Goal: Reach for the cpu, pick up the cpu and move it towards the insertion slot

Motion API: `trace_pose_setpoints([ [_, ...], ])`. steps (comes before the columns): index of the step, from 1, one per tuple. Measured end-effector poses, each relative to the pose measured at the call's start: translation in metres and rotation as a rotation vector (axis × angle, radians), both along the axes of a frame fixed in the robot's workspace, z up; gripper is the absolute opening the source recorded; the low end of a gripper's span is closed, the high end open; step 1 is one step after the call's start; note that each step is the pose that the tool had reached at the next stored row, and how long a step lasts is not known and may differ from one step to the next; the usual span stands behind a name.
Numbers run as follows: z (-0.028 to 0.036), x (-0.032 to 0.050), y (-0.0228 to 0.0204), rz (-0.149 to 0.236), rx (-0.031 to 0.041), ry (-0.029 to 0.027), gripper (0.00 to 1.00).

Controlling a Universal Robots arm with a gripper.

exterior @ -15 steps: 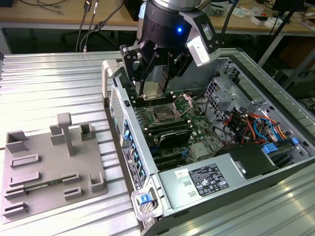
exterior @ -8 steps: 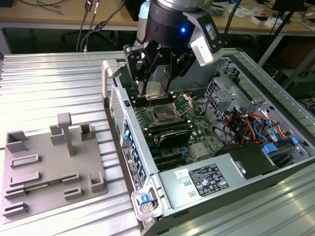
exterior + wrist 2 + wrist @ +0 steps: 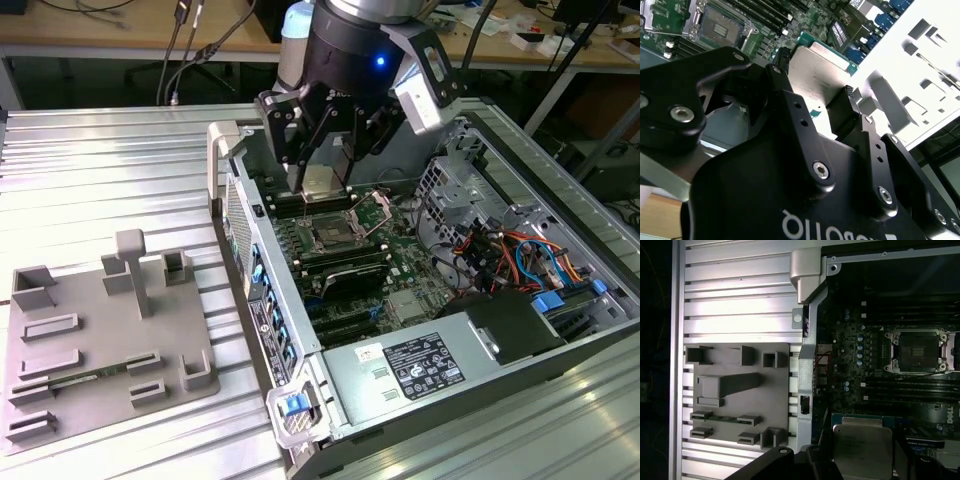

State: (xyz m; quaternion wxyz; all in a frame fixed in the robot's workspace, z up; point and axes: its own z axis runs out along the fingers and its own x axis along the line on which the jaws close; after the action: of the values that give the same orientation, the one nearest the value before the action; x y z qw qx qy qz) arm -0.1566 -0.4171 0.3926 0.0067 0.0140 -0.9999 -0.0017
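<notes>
Closest to us in the second wrist view, the gripper (image 3: 812, 107) has its black fingers (image 3: 847, 112) clamped on the cpu (image 3: 820, 70), hiding its lower edge. We see it held above the open computer case (image 3: 330, 400), just short of the insertion slot (image 3: 332, 236).

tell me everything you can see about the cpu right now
The cpu is a flat square chip with a dull silvery metal top and a thin pale-green rim. The end effector grips it by opposite edges, holding it in the air inside the open computer case, above the green motherboard and short of the insertion slot.
</notes>
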Motion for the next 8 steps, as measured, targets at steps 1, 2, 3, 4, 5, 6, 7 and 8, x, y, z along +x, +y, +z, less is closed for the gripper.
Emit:
trace_pose_setpoints([
  [1, 0.0, 0.0011, 0.0, 0.0, 0.0, 0.0, 0.55],
  [2, 0.0, 0.0019, 0.0, 0.0, -0.0001, 0.0, 0.55],
  [3, 0.0, 0.0024, 0.0, 0.0, 0.0, 0.0, 0.55],
  [4, 0.0001, 0.003, 0.0, 0.0, -0.0001, 0.0001, 0.55],
  [5, 0.0001, 0.003, 0.0, 0.0, -0.0001, 0.0001, 0.55],
  [6, 0.0, 0.003, 0.0, 0.0, -0.0001, 0.0001, 0.55],
  [7, 0.0, 0.0034, 0.0, 0.0, -0.0001, 0.0, 0.55],
  [8, 0.0, 0.0036, 0.0, 0.0, -0.0001, 0.0, 0.55],
])
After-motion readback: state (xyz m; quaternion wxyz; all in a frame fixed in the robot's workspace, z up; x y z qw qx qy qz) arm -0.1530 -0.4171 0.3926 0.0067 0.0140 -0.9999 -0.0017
